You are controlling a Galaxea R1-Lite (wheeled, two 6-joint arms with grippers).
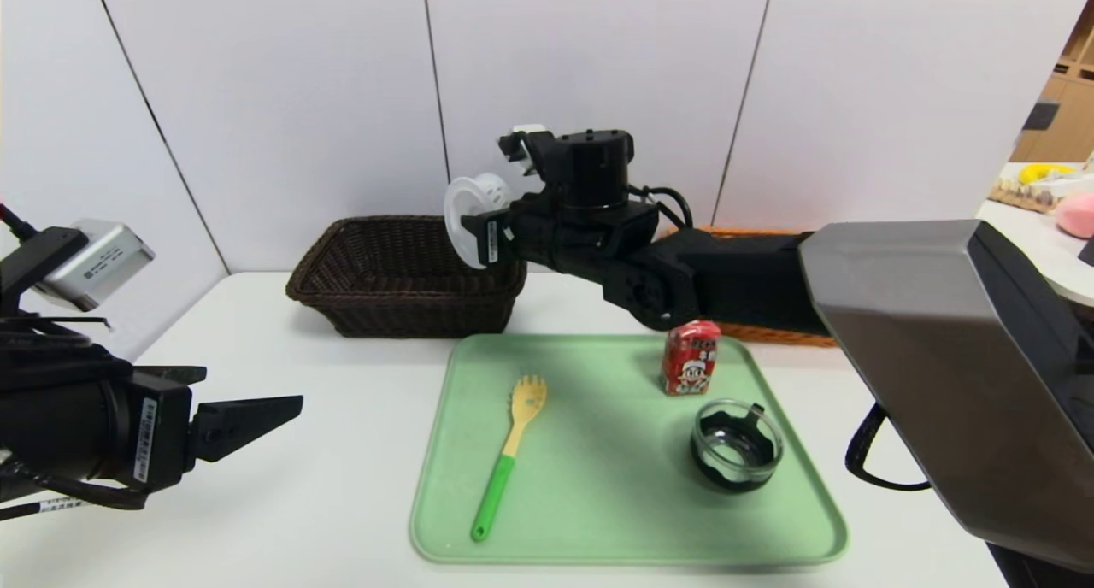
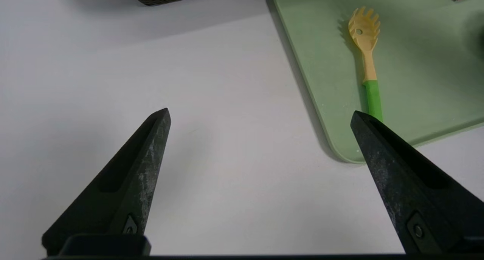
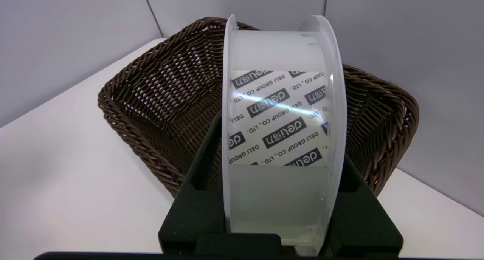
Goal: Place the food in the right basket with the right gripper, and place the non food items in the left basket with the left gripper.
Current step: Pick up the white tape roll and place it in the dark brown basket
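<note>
At the far left, the left gripper (image 1: 256, 419) hovers well above the bare white table (image 1: 299, 485), its two tapered matte-black fingers (image 2: 145, 165) spread wide apart with nothing between them. Behind it, toward the wall, sits the left basket (image 1: 402, 285), a rectangular weave of dark brown, nearly black wicker with a braided, flared rim; what shows of its inside holds nothing. Above this basket's right end, the right gripper (image 1: 479, 238) is clamped on the white round container (image 3: 281, 139), a translucent plastic spool with two thin disc flanges held on edge, its core wrapped in a printed label reading "deli group co., ltd". In front lies a smooth pale-green tray (image 1: 598, 537) with rounded corners. On its left part rests the spaghetti fork (image 1: 508, 451), yellow toothed head away from the robot, green handle toward it. To the right stands the red snack packet (image 1: 691, 359), upright, showing a cartoon child's face. Just in front of it sits the glass cup (image 1: 737, 444), clear with black trim. The orange-tan right basket (image 1: 782, 336) is mostly hidden behind the right arm.
</note>
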